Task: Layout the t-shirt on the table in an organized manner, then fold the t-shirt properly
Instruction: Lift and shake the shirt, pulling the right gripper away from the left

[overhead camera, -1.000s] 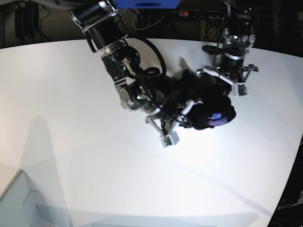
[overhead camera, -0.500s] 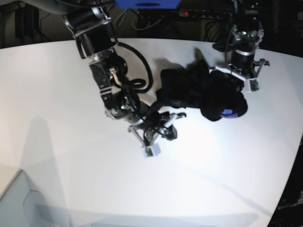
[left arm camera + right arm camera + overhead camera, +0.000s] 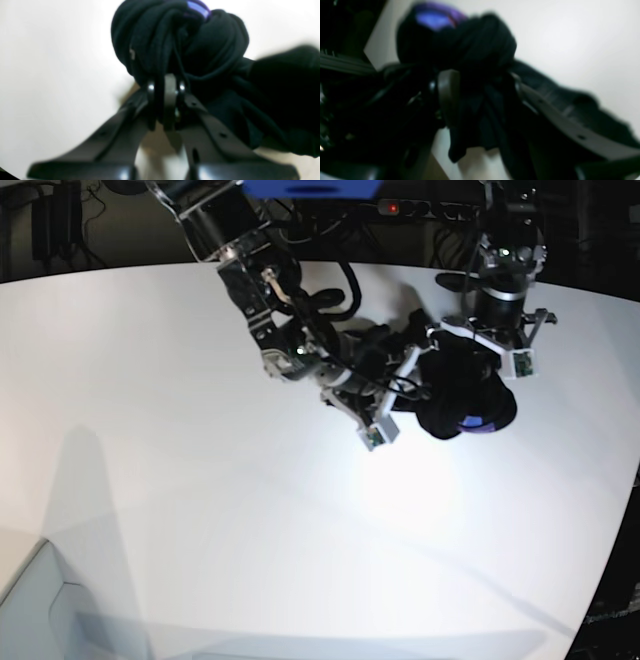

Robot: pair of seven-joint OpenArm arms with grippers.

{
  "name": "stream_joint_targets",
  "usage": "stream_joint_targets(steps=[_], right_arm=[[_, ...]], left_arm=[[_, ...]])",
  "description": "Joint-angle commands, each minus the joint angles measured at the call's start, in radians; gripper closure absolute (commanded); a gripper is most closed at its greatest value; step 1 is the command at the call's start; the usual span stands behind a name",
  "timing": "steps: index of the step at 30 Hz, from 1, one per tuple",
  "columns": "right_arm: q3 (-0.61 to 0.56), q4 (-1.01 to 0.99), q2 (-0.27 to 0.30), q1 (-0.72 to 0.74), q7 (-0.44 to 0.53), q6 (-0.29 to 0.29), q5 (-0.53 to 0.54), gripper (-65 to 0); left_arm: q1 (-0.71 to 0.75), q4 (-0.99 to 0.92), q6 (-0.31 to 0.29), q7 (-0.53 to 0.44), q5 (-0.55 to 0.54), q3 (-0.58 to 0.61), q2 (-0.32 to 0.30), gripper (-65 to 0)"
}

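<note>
Black t-shirt (image 3: 462, 395) bunched in a lump on the white table (image 3: 200, 510), near its far right edge.

The left gripper (image 3: 166, 86) pinches a fold of it; the right gripper (image 3: 480, 82) has jaws spread, cloth between them.

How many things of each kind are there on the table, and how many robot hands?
Black t-shirt, bunched up: 1
White table: 1
Robot grippers: 2, the left gripper and the right gripper
Total: 4
</note>
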Motion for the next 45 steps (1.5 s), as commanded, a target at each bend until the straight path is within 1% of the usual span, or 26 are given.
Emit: stream_joint_targets(steps=[1, 7, 12, 15, 19, 31, 36, 37, 39, 45], right_arm=[[-0.005, 0.020, -0.015, 0.010, 0.027, 0.006, 0.013, -32.3], [-0.007, -0.006, -0.015, -0.001, 0.033, 0.006, 0.013, -32.8], [-0.002, -0.050, -0.015, 0.003, 0.037, 0.006, 0.013, -32.8], [-0.002, -0.049, -0.015, 0.003, 0.038, 0.006, 0.013, -32.9], [0.000, -0.052, -0.015, 0.031, 0.038, 0.006, 0.013, -32.9], [-0.005, -0.053, -0.015, 0.071, 0.040, 0.006, 0.013, -32.9], [-0.007, -0.082, -0.015, 0.063, 0.101, 0.006, 0.013, -32.3], [-0.007, -0.095, -0.015, 0.065, 0.110, 0.008, 0.013, -31.9], [-0.007, -0.124, -0.015, 0.069, 0.129, 0.008, 0.013, -28.7], [-0.007, -0.162, -0.015, 0.071, 0.158, 0.008, 0.013, -16.5]], left_arm=[[-0.001, 0.016, -0.002, -0.020, -0.003, 0.002, -0.005, -0.3], [-0.001, 0.015, -0.002, -0.018, -0.003, 0.062, 0.008, -0.3], [0.016, 0.013, -0.002, -0.018, -0.001, 0.168, 0.000, -0.3], [0.022, 0.000, -0.002, -0.018, 0.000, 0.194, 0.000, -0.3], [0.024, -0.036, -0.002, -0.018, 0.000, 0.195, -0.002, -0.3], [0.028, -0.034, -0.002, -0.017, 0.000, 0.192, -0.002, -0.3], [0.027, -0.036, -0.002, -0.017, 0.000, 0.192, -0.002, -0.3], [0.027, -0.036, -0.002, -0.017, 0.000, 0.192, -0.002, -0.3], [0.027, -0.036, -0.002, -0.017, 0.000, 0.192, -0.002, -0.3], [0.027, -0.036, -0.002, -0.017, 0.003, 0.191, -0.002, -0.3]])
